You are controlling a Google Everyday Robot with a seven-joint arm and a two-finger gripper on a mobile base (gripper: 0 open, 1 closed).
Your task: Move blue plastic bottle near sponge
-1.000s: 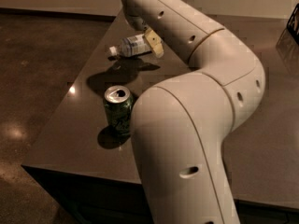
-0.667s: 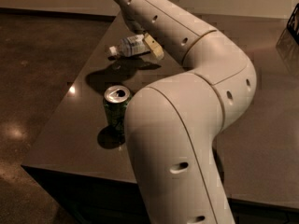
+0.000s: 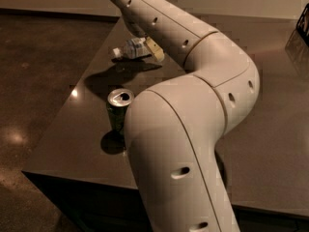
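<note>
Already the blue plastic bottle (image 3: 131,48) lies on its side at the far end of the table (image 3: 270,129), its body just beside the claw's yellow finger, so a further push risks rolling the bottle away. The claw shows at the arm's tip, right beside the bottle: it holds nothing, but whether it is open cannot be told. The arm's thick lower link stands close to the green soda can (image 3: 119,111) and could tip it. Compared with a second ago, the arm has swung leftward and now covers part of the can; the bottle has not shifted.
</note>
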